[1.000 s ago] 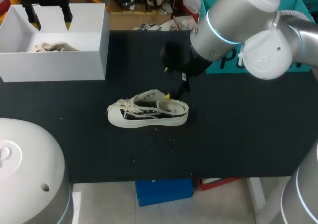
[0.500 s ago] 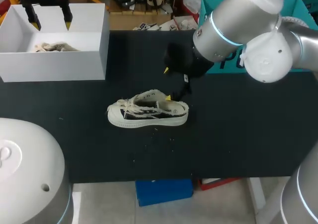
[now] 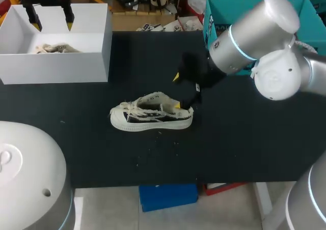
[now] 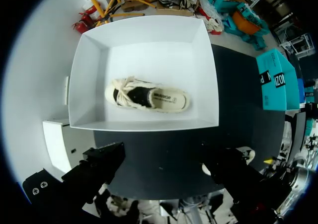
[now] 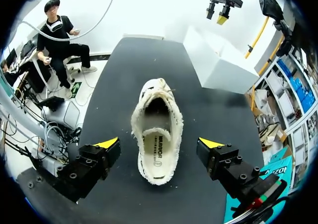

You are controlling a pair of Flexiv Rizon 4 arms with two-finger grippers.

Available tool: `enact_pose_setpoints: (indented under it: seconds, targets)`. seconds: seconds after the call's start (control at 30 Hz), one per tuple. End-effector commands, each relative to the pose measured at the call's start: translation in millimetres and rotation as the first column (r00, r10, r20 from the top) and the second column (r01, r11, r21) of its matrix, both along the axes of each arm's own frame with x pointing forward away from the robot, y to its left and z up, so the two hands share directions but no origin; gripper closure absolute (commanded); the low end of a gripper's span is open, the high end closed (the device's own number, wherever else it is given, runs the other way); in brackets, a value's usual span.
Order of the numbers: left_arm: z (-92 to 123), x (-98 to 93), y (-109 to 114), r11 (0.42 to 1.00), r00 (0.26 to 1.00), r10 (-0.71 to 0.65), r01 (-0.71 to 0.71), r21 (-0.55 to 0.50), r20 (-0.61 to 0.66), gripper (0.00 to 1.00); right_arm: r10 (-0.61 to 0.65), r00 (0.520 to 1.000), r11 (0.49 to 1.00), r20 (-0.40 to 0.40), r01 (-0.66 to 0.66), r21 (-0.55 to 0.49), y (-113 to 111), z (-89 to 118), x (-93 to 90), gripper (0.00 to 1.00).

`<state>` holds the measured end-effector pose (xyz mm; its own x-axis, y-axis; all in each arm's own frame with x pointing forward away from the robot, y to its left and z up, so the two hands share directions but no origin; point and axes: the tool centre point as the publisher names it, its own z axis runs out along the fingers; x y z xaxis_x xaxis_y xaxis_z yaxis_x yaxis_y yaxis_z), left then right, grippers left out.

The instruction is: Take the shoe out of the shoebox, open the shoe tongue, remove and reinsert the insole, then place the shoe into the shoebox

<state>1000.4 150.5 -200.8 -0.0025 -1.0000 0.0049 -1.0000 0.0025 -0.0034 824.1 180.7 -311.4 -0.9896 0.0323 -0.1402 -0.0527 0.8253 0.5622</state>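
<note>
Bench is black, w/ white shoebox at our left rear; a second shoe lies inside. Shoe sits upright mid-bench, its heel end below our right fingers, spread wide. Left fingers hang open above shoebox. Both insoles carry small print.

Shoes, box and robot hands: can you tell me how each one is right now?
Cream canvas shoe on the black table: out of the box, upright on its sole.
Its insole: inside the shoe.
White cardboard shoebox: open, no lid on it.
Second cream shoe: lying in the shoebox.
Left gripper: open, above the shoebox.
Right gripper: open, above the table shoe's heel, not touching.
</note>
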Motion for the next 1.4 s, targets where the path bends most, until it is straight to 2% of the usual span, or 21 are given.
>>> enact_pose_setpoints:
  seconds: [0.03, 0.57, 1.2, 1.4]
  targets:
    - [0.5, -0.2, -0.2, 1.000, 1.000, 0.001, -0.001, 0.002, -0.002, 0.00, 0.002, 1.000, 0.996, 0.011, -0.003, 0.086, -1.7, -20.2, -0.2, 0.00]
    - [0.5, -0.2, -0.2, 1.000, 1.000, 0.001, -0.001, 0.002, -0.002, 0.00, -0.036, 0.998, 0.987, -0.055, 0.044, 0.155, -18.0, -67.5, 3.2, 0.00]
    - [0.5, -0.2, -0.2, 1.000, 1.000, 0.001, -0.001, 0.002, -0.002, 0.00, -0.025, 0.995, 0.980, -0.094, 0.043, 0.195, -25.9, -92.4, 20.4, 0.00]
    - [0.5, -0.2, -0.2, 1.000, 1.000, 0.001, -0.001, 0.002, -0.002, 0.00, -0.028, 0.993, 0.978, -0.111, 0.050, 0.203, -27.8, -101.5, 20.9, 0.00]
